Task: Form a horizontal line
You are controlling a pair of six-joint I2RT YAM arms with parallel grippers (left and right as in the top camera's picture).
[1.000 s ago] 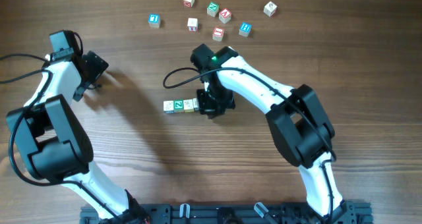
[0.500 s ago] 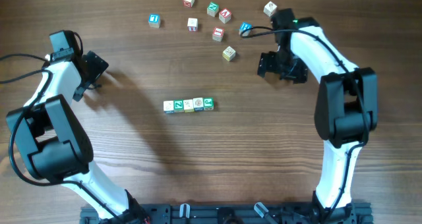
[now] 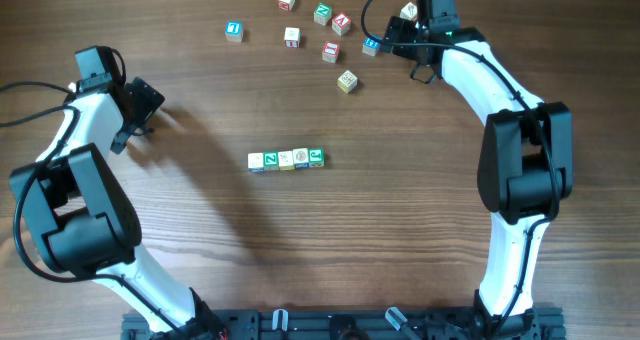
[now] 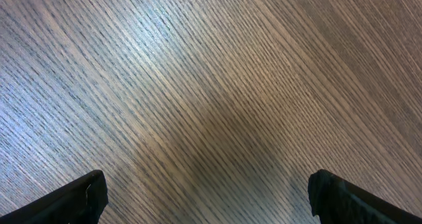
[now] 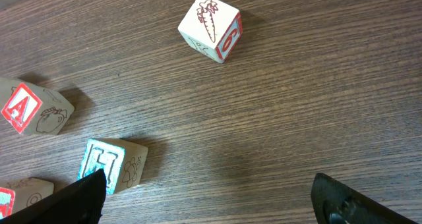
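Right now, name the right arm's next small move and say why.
Probably slide the open right gripper over the blue H cube and centre on it. The gripper holds nothing, that loose cube lies nearest, beside one finger, and the five-cube row could take another.

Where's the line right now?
Overhead view: the line sits near the middle of the table, below the loose cubes; the nearest cube lies up and right of it.

A robotics lab bench is indicated rather than a home or shop. A left arm (image 3: 82, 205) and a right arm (image 3: 522, 170), both white and black, are seen mounted on a black rail (image 3: 330, 328) at the near edge of a wood-grain table (image 3: 230, 240). Only small letter cubes (image 3: 331, 51) are laid out on that surface.
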